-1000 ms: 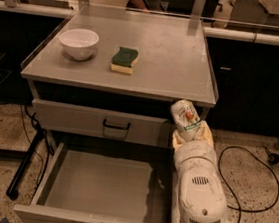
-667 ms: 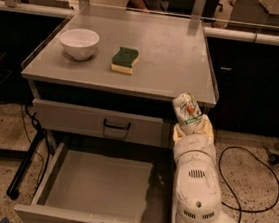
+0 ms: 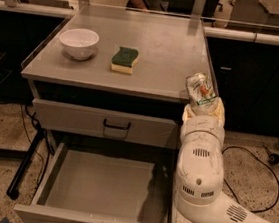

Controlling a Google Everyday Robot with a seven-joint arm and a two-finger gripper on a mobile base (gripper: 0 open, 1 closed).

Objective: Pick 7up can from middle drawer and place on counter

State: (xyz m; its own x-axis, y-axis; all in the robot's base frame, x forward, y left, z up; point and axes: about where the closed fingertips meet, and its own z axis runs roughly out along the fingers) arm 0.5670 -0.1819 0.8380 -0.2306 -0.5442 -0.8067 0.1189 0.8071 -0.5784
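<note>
The 7up can (image 3: 200, 90), dented, silvery-green with red and white marks, is held in my gripper (image 3: 202, 104) at the counter's front right corner, about level with its edge. The gripper's yellowish fingers (image 3: 218, 111) close around the can's lower part. The middle drawer (image 3: 65, 188) stands pulled open below, its grey floor bare. The counter (image 3: 161, 50) is a flat grey top with clear side guards.
A white bowl (image 3: 79, 42) and a green-and-yellow sponge (image 3: 124, 60) sit on the counter's left half. The top drawer (image 3: 105, 123) is closed. My white arm (image 3: 199, 170) covers the drawer's right side. Cables lie on the floor at right.
The gripper with the can has risen a little and moved slightly up toward the counter's right front corner. The drawer, bowl and sponge have not moved.
</note>
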